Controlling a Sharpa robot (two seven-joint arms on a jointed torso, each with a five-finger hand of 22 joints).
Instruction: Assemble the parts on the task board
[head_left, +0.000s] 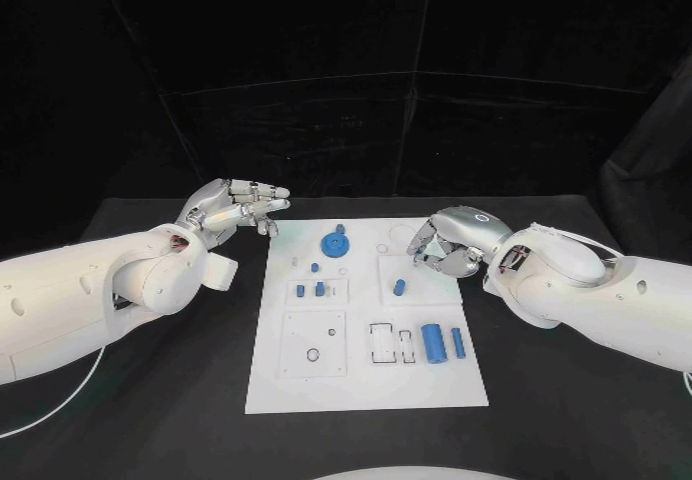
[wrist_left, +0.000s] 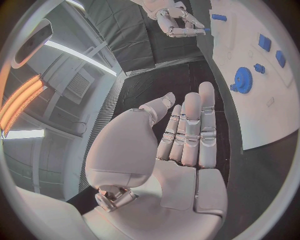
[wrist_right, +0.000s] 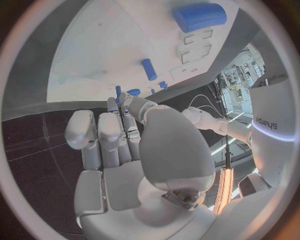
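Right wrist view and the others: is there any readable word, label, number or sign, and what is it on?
"sharpa": that is how the one marking reads, on the robot's white body in the right wrist view; it looks mirrored or upside down, so the reading is uncertain.
Task board: no print that I can read.
Blue parts, such as the gear: no markings visible.

Bright, even overhead light; wrist views bend at edges.
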